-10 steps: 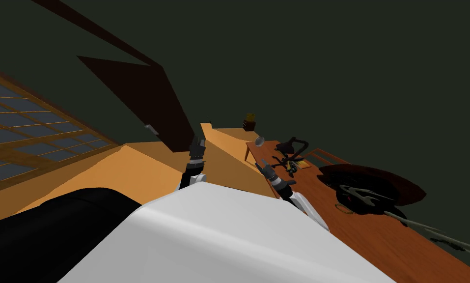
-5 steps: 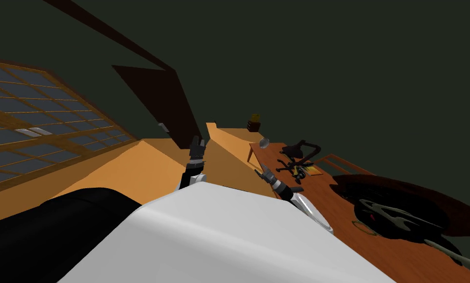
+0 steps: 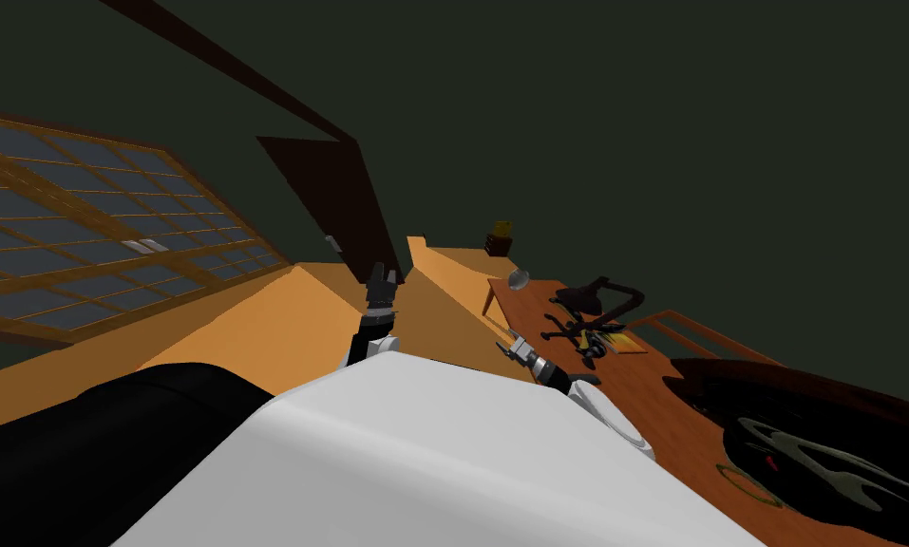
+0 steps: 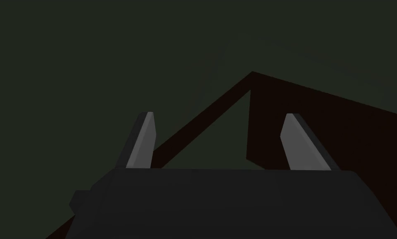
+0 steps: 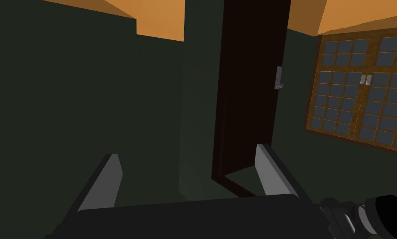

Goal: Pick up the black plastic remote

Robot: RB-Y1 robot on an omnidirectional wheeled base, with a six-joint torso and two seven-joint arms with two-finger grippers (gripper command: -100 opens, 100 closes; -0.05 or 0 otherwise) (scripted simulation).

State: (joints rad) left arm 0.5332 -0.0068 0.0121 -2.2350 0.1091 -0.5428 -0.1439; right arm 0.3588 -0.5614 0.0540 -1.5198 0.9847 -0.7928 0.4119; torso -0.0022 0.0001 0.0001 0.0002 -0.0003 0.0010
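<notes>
I am at the approach stage, I judge, not yet at the grasp. My right gripper (image 5: 189,178) has its fingers apart and holds nothing; it points at the dark door (image 5: 251,83) beside the window (image 5: 359,87). My left gripper (image 4: 216,141) is likewise apart and empty, raised toward the wall.

The desk (image 3: 652,389) lies off to my right. I cannot tell the remote apart with certainty. My guess is that it lies in the black clutter (image 3: 571,330) by the lamp (image 3: 599,292) and the yellow pad (image 3: 623,339), toward the desk's far end.

To do this well I should first turn right until that clutter sits ahead of me. Then I should use the right arm, which is nearer. I would come down from above with the fingers across the remote's narrow width, clear of the lamp.
</notes>
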